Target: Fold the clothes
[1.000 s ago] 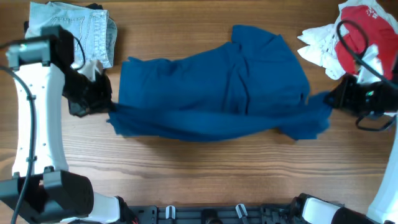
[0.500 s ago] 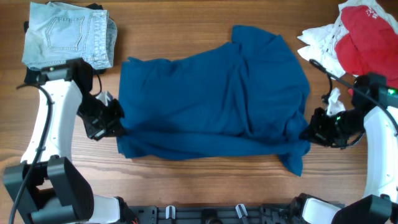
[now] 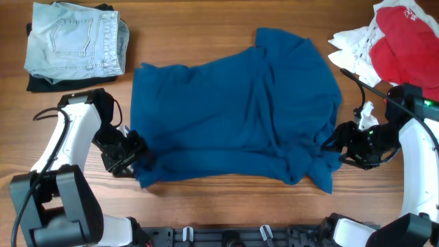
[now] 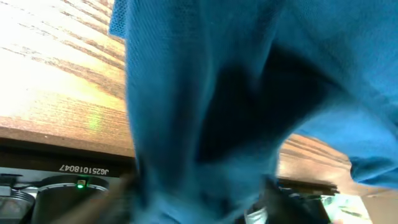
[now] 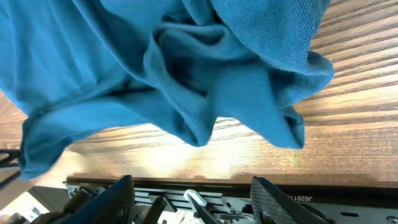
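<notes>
The clothes, a dark blue shirt (image 3: 233, 110), lie spread across the middle of the wooden table, the near hem bunched in folds. My left gripper (image 3: 134, 156) is at the shirt's near-left corner. In the left wrist view the blue cloth (image 4: 205, 93) covers over half the picture and hangs between the left gripper's (image 4: 199, 205) blurred, widely parted fingers. My right gripper (image 3: 335, 146) sits at the near-right corner. In the right wrist view the right gripper (image 5: 196, 202) is open with nothing between its fingers, and the rumpled cloth (image 5: 186, 68) lies just beyond them.
A folded stack of light jeans (image 3: 75, 41) sits at the far left. A loose heap of red and white garments (image 3: 391, 41) lies at the far right. A dark rail (image 3: 240, 237) runs along the table's near edge.
Both grippers moved from the shirt's sides toward the near edge, drawing its near hem along. Both then went from shut to open, and the right one let go of the cloth.
</notes>
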